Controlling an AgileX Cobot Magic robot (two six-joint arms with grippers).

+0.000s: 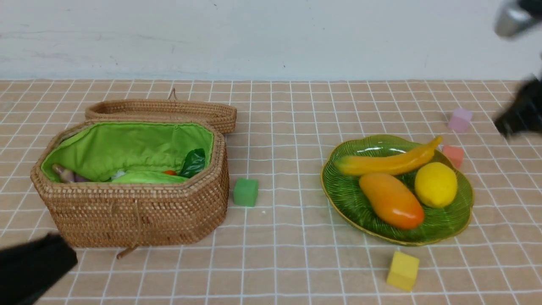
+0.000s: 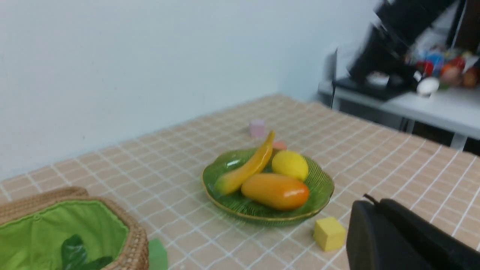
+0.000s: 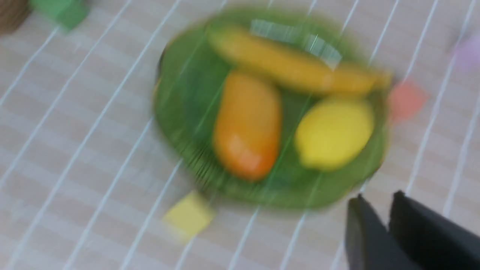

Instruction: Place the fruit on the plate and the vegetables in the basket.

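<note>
The green glass plate (image 1: pixel 338 199) holds the banana (image 1: pixel 389 163), mango (image 1: pixel 391 201) and lemon (image 1: pixel 436 184). The open wicker basket (image 1: pixel 135 212) at left contains the light green cucumber (image 1: pixel 148 178), a bit of the orange carrot (image 1: pixel 169 172) with its leaves (image 1: pixel 194 163), and the eggplant (image 1: pixel 72 176), mostly hidden. My left gripper (image 2: pixel 375 202) is shut and empty, raised at the front-left corner, short of the basket. My right gripper (image 3: pixel 378 198), blurred, hovers beside the plate's right edge. Its fingers are almost together with only a slit at the tips, and nothing is between them.
Foam cubes lie about: green (image 1: pixel 245 192) beside the basket, yellow (image 1: pixel 402 271) in front of the plate, pink (image 1: pixel 453 154) and lilac (image 1: pixel 460 120) behind it. The basket lid (image 1: pixel 161 111) lies folded back behind the basket. A wall runs along the table's far edge.
</note>
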